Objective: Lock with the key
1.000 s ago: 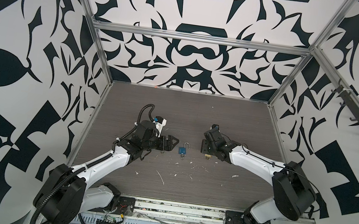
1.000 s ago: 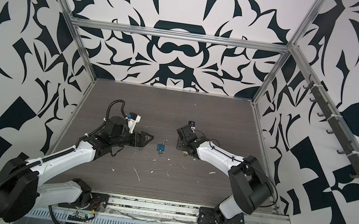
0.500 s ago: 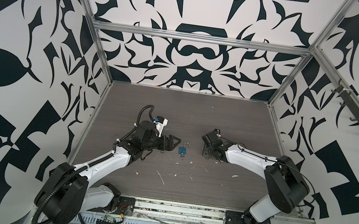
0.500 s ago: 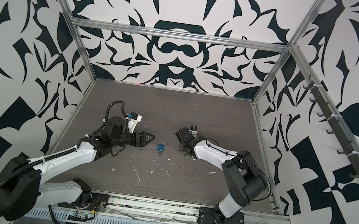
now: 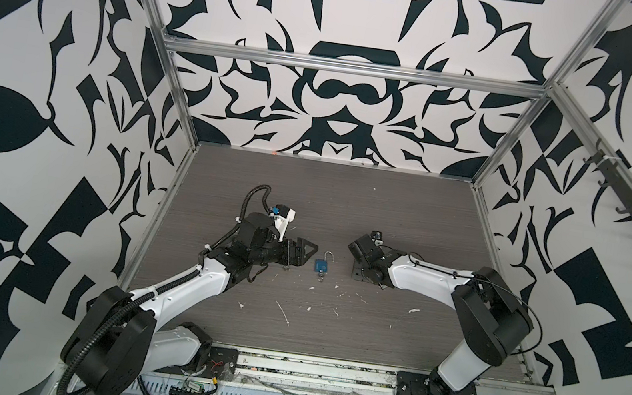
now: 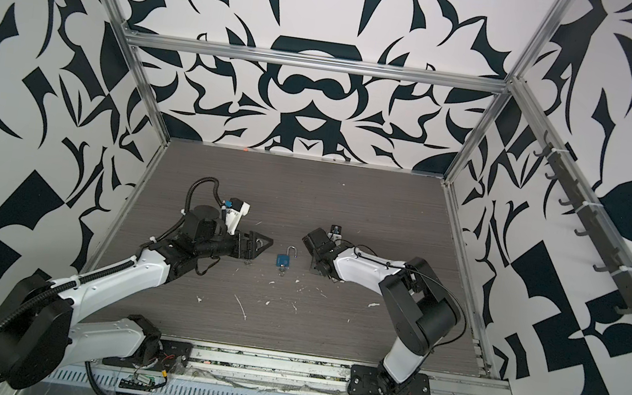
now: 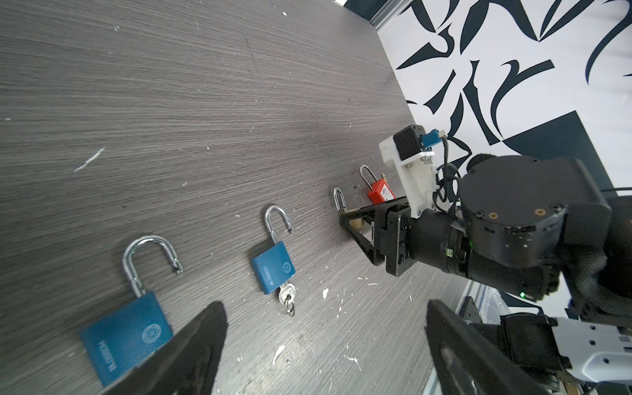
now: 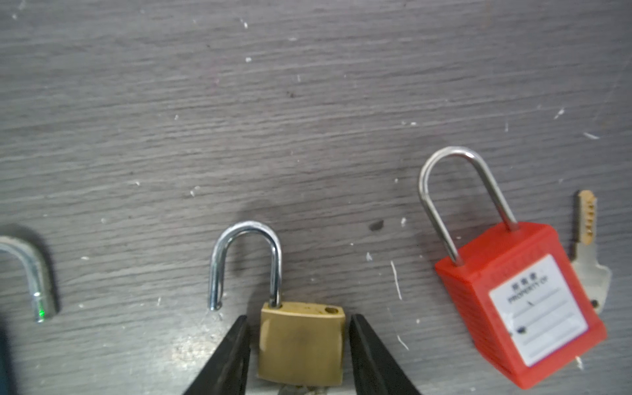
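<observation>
Now right tool (image 8: 298,317): apart, straddling brass padlock (image 8: 301,345) body; shackle (image 8: 244,232) points straight ahead, away from it.
Left tool (image 7: 325,304): apart, empty.

Matt brass padlock (image 8: 301,342) with glossy chrome shackle (image 8: 246,227); red plastic padlock (image 8: 478,284), smooth paper label (image 8: 537,307); rough grey woodgrain table (image 8: 307,102).
</observation>
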